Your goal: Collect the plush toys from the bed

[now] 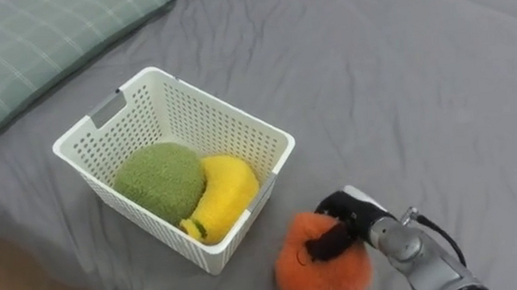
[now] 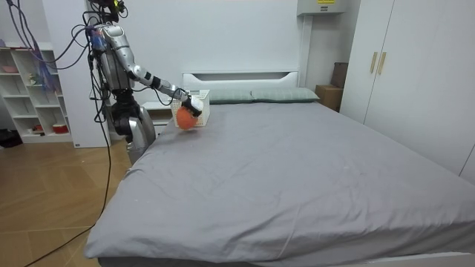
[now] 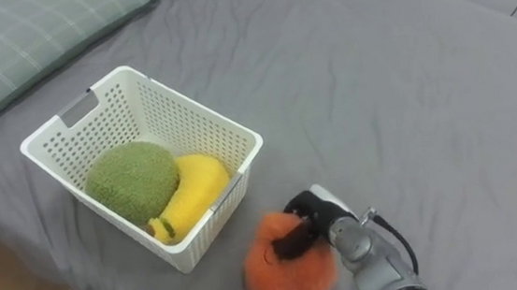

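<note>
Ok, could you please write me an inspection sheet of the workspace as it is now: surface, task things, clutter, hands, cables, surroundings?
Surface: grey bed sheet, lightly creased.
Job's things: white basket on the sheet, holding a green toy and a yellow toy; orange toy outside the basket, to its right.
Clutter: checked pillow beyond the basket, to the left.
Hands: right hand curled on the orange toy.
Cables: nothing seen besides the robot's own.
Surroundings: white wardrobe, shelf unit, wooden floor.
</note>
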### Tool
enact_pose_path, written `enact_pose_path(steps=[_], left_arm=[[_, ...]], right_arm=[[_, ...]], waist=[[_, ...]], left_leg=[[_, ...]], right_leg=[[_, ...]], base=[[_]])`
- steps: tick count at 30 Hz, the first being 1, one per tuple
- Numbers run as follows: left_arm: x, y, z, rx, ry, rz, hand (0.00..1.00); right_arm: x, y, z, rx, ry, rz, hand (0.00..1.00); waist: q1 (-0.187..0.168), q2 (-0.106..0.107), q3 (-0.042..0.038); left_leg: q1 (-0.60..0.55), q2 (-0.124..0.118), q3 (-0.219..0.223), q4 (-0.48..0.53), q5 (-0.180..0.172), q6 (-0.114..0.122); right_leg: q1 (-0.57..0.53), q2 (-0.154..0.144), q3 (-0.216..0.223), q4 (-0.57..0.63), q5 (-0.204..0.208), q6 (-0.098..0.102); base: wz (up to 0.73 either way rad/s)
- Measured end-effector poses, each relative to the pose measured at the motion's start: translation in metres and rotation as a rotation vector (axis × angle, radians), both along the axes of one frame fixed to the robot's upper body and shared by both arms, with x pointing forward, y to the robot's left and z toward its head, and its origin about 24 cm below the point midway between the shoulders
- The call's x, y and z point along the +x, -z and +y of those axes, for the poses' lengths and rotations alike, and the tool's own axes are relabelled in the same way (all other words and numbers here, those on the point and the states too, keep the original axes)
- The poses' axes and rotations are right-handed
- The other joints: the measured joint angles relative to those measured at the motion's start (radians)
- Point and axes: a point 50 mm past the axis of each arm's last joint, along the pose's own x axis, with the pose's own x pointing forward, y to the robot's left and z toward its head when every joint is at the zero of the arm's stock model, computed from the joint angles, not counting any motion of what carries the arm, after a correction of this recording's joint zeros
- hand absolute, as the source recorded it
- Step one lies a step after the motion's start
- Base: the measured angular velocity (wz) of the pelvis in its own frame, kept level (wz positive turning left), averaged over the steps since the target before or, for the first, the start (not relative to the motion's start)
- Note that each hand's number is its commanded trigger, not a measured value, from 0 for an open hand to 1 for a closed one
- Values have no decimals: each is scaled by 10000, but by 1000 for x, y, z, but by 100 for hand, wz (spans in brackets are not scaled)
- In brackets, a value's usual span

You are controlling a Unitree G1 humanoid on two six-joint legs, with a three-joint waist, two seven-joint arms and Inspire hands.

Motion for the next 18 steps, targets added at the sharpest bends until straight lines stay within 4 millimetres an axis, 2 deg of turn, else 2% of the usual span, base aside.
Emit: enact_pose_path(steps=[5,7,12,15,18], left_arm=[[3,-1,1,81,22,-77,0],[3,-1,1,105,22,-77,0],[1,0,0,86,-134,-79,0],[1,0,-1,24,-224,-113,0],[2,0,-1,-24,-236,-199,0]], right_arm=[[15,-30,-6,444,434,-1473,100],[20,-44,-9,354,369,-2110,100],[29,-75,-15,389,479,-3416,100],[30,-81,-23,275,686,-3717,100],[33,-98,-21,243,494,-4376,100]], waist=[[-144,122,-70],[-355,202,-108],[-654,371,-134],[-662,379,-128],[-684,377,-129]], left_leg=[[177,14,136,-66,-6,10],[168,8,104,-71,-6,10],[207,11,117,-73,-4,11],[319,31,169,-146,-4,11],[304,52,291,-182,-6,9]], right_leg=[[64,-4,141,5,0,1],[92,-6,145,3,0,1],[126,-6,179,5,0,1],[165,4,283,9,0,1],[67,8,408,22,0,1]], base=[[-8],[2],[-1],[-8],[-13]])
